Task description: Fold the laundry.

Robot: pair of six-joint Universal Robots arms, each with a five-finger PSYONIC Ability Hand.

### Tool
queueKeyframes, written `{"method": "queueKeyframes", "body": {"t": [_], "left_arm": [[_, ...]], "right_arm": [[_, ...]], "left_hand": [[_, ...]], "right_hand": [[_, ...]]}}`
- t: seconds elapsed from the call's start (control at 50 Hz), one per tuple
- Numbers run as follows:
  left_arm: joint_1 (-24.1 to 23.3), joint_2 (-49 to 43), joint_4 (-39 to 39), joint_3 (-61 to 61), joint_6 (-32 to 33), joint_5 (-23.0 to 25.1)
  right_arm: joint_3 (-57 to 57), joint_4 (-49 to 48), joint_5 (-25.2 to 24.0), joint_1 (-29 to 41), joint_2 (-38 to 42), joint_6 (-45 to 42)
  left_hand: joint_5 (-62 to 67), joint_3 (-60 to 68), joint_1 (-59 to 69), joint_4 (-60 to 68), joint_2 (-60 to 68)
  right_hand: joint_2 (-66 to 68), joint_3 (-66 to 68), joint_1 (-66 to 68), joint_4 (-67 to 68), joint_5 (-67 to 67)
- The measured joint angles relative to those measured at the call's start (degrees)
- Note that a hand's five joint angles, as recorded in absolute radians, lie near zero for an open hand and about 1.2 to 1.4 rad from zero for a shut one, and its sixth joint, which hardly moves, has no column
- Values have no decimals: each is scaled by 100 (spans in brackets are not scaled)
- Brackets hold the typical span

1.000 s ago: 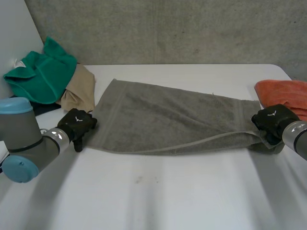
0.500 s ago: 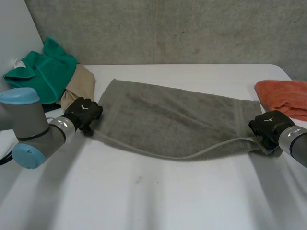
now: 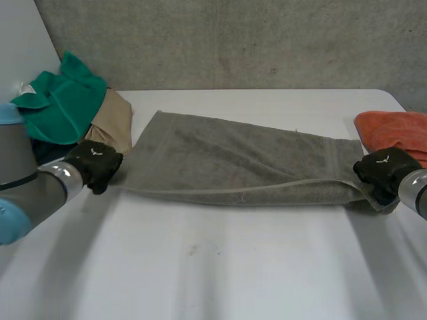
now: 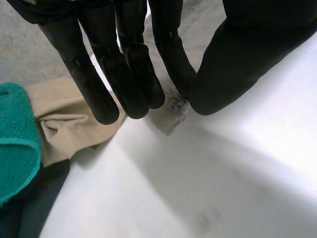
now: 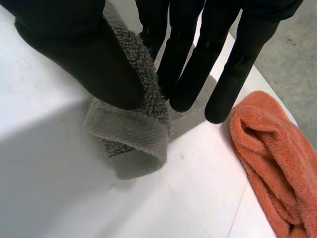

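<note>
We record on the white bench (image 3: pixel 220 267) the left hand (image 3: pixel 95 165), fingers (image 4: pixel 131 84) and thumb pinching a corner of the grey towel (image 3: pixel 233 163), the right hand (image 3: pixel 381 170) clamped on the opposite corner, a tan cloth (image 3: pixel 110 123) and a green cloth (image 3: pixel 57 107) beyond the left fingers, an orange cloth (image 3: pixel 393 130) beside the right fingers.

The towel (image 3: pixel 233 163) is spread on the table (image 3: pixel 220 267) and stretched between both hands. One near corner is pinched at the fingertips of the left hand (image 3: pixel 95 165), the other at those of the right hand (image 3: pixel 381 170). A pile (image 3: pixel 60 107) is set behind the left hand. A cloth (image 3: pixel 393 130) is laid just behind the right hand.
</note>
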Motion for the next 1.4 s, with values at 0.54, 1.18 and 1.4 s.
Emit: {"method": "queueKeyframes", "body": {"t": [0.54, 1.18, 1.4], "left_arm": [[-287, 233, 208, -603, 667, -259], [-1146, -4806, 3452, 5627, 236, -942], [-1272, -4400, 4151, 5045, -107, -571]], "right_arm": [[-503, 982, -59, -78, 263, -479], [-4122, -2680, 1045, 514, 3734, 1075], [-4437, -2407, 1989, 691, 3481, 968]], "left_hand": [[0, 7, 0, 23, 6], [-355, -438, -442, -444, -527], [-5327, -5603, -5524, -5663, -5666]], "right_hand": [[0, 0, 0, 0, 0], [-2958, -2936, -2548, -2947, -2908], [-5509, -5613, -3587, -5627, -5426]]}}
